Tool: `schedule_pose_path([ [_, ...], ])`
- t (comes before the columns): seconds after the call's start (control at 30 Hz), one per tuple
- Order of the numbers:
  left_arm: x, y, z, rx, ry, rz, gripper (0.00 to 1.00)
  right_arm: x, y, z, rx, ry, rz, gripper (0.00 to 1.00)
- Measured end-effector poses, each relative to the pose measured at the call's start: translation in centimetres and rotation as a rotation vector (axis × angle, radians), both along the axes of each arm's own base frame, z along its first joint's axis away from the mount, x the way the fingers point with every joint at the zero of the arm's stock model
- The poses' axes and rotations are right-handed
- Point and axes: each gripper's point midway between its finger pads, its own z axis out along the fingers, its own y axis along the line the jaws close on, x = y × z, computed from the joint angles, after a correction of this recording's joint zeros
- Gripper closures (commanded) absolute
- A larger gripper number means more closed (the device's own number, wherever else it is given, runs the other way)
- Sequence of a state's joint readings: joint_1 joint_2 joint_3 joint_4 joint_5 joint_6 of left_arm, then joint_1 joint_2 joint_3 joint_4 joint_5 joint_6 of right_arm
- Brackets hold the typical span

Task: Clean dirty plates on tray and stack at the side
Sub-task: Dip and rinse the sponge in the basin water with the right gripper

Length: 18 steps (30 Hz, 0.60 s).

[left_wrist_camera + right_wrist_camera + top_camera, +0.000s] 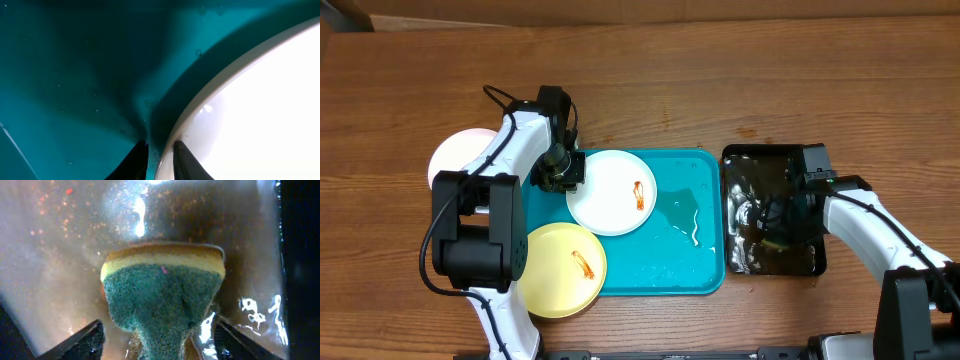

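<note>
The turquoise tray [680, 265] lies mid-table. A white plate [612, 192] with a red smear sits on its upper left part. A pale yellow plate [560, 270] with a smear overlaps the tray's lower left corner. A pale pink plate [455, 160] lies on the table left of the tray, partly hidden by my left arm. My left gripper [563, 172] is at the white plate's left edge; in the left wrist view its fingers [160, 155] are partly open around the plate's rim [240, 110], one on each side. My right gripper [157, 340] is open over a green-and-yellow sponge [165, 295].
A smaller black tray [750, 165] holding murky, soapy water stands right of the turquoise tray; the sponge [775, 243] lies in it under my right gripper [782, 222]. Water droplets streak the turquoise tray's right half. Bare wooden table lies beyond the trays.
</note>
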State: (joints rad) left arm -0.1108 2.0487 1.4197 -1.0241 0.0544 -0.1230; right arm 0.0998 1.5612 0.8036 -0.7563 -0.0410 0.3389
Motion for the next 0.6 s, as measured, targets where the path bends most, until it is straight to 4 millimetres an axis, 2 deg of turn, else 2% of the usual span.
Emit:
schedule_pose_path([
  [0.1, 0.0, 0.0, 0.0, 0.0, 0.0, 0.0, 0.8, 0.2, 0.0, 0.0, -0.001, -0.008, -0.004, 0.51],
  [0.13, 0.0, 0.0, 0.0, 0.0, 0.0, 0.0, 0.8, 0.4, 0.0, 0.0, -0.001, -0.016, -0.005, 0.61],
  [0.17, 0.0, 0.0, 0.0, 0.0, 0.0, 0.0, 0.8, 0.5, 0.0, 0.0, -0.001, -0.024, -0.005, 0.87],
  [0.2, 0.0, 0.0, 0.0, 0.0, 0.0, 0.0, 0.81, 0.6, -0.1, -0.1, -0.003, -0.028, -0.008, 0.96],
  [0.37, 0.0, 0.0, 0.0, -0.001, 0.0, 0.0, 0.83, -0.2, 0.2, -0.2, 0.015, 0.002, 0.002, 0.96],
  [0.43, 0.0, 0.0, 0.0, -0.001, -0.002, 0.0, 0.89, -1.1, 0.5, 0.4, 0.029, 0.055, 0.008, 0.96],
  [0.5, 0.1, 0.0, 0.0, -0.001, -0.003, 0.003, 0.96, -1.1, 0.7, 1.9, 0.04, 0.087, 0.011, 0.96],
  [0.6, -0.1, -0.1, 0.1, -0.008, 0.002, 0.005, 0.96, 0.9, 0.9, 5.6, 0.041, 0.058, 0.016, 0.96],
])
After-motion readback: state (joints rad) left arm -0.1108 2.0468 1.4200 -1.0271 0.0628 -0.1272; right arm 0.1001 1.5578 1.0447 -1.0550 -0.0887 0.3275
